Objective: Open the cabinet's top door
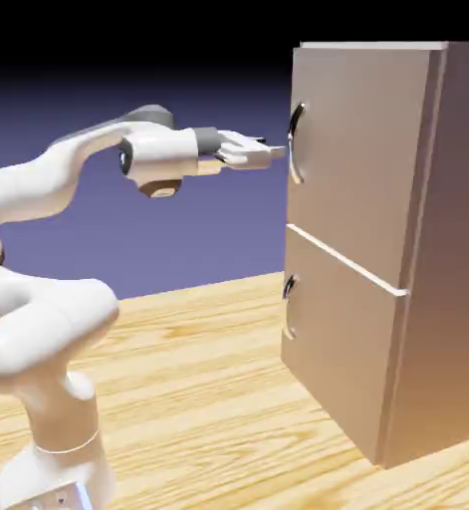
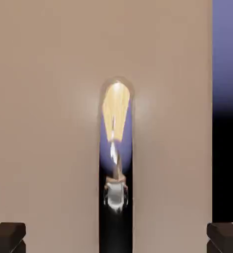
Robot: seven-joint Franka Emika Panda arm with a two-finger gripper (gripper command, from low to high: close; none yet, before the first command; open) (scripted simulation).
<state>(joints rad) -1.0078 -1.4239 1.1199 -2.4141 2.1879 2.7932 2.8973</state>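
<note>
Gripper level before the top door
Jaws spread wide, holding nothing; fingertips flank the curved metal handle, apart from it.

The white arm reaches level toward the exterior view's right; its gripper apparently holds nothing, fingertips spread wide apart.

A light wooden surface with a streaked grain is carrying everything here, lying well below the end effector. The cabinet is standing upright on it, directly ahead of the end effector. The arm's white base is sitting on it too, behind and below.
</note>
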